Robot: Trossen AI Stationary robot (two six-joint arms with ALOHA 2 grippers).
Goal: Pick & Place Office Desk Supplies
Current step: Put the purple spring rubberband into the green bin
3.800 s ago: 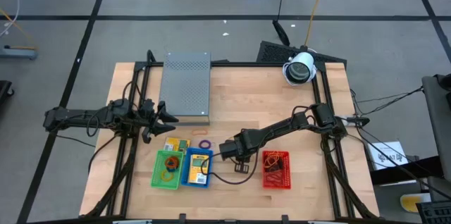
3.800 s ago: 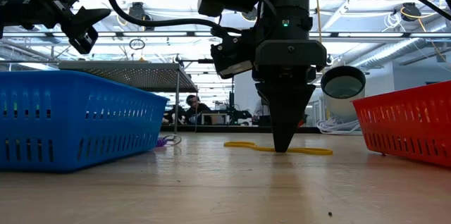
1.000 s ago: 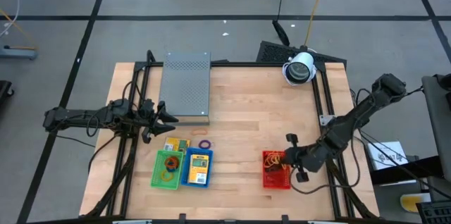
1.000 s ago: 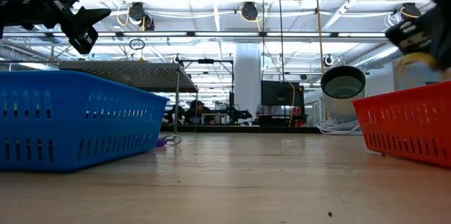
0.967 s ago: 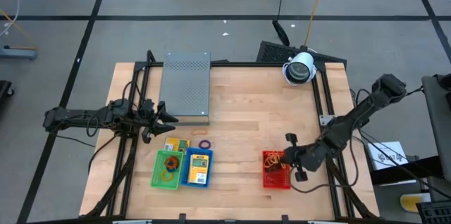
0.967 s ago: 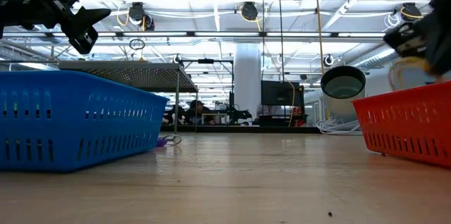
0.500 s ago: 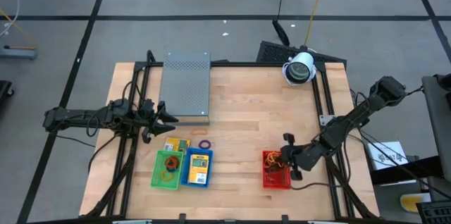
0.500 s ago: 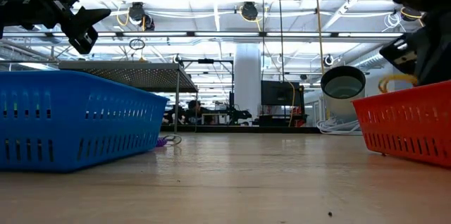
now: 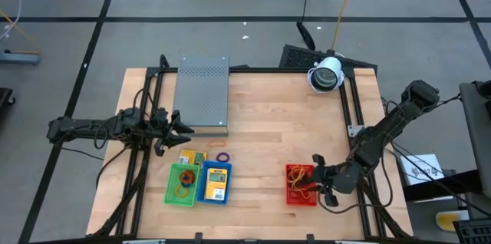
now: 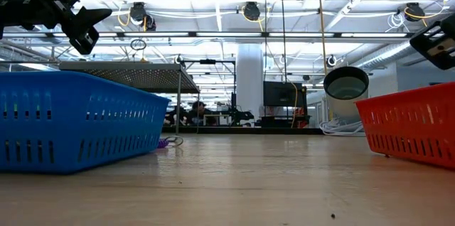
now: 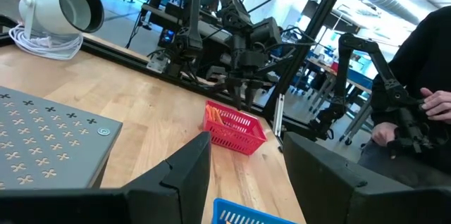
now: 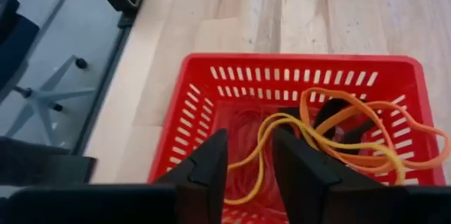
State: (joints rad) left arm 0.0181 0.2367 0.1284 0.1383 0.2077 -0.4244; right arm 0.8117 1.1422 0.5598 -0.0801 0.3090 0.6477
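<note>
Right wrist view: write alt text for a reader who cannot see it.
The right gripper hangs open over a red basket on the wooden table, its two dark fingers apart. A yellow rubber band lies loose in the basket between them, beside orange rubber bands.

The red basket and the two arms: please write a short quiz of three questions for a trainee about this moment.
1. True or false: the right gripper is above the red basket.
2. Which lies in the red basket? A) yellow and orange rubber bands B) a stapler C) scissors
3. Fill in: the purple rubber band lies on the bare table, just beyond the ___ basket.

Key: 1 true; 2 A; 3 blue. The left gripper waits, open, by the grey perforated box.
</note>
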